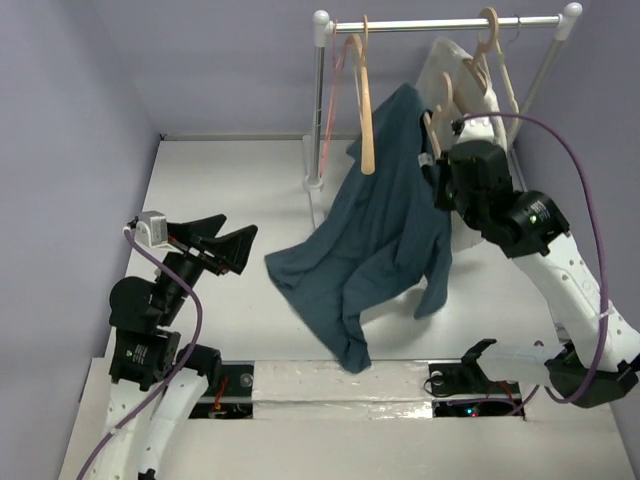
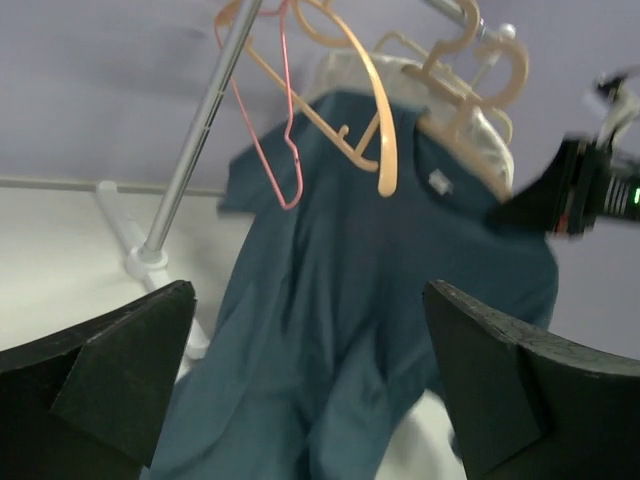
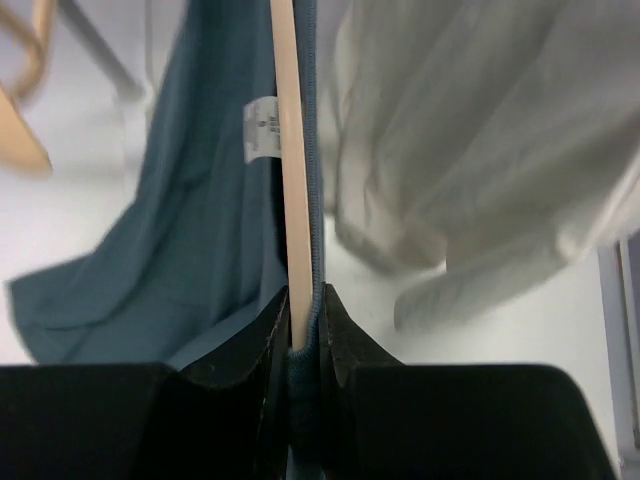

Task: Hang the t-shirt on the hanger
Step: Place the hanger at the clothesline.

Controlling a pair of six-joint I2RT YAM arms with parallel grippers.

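The dark teal t-shirt point(image 1: 385, 225) hangs from my right gripper point(image 1: 437, 165) and trails down onto the white table; its lower end lies near the front edge. The pale tan hanger point(image 1: 438, 105) sticks up from the neck, its hook off the rail. In the right wrist view my right gripper point(image 3: 305, 330) is shut on the hanger's thin edge point(image 3: 293, 200) together with the ribbed collar point(image 3: 313, 240), and the pale label point(image 3: 262, 130) shows just left of it. My left gripper point(image 1: 225, 245) is open and empty, left of the shirt's lower edge. The shirt point(image 2: 350, 300) fills the space beyond its fingers point(image 2: 110, 380).
A clothes rack point(image 1: 440, 22) stands at the back, its post point(image 1: 320, 100) left of the shirt. A yellow-orange hanger point(image 1: 365, 100) and a thin pink hanger point(image 1: 335, 80) hang from the rail. A cream-white garment point(image 1: 450, 70) hangs on another tan hanger at the right.
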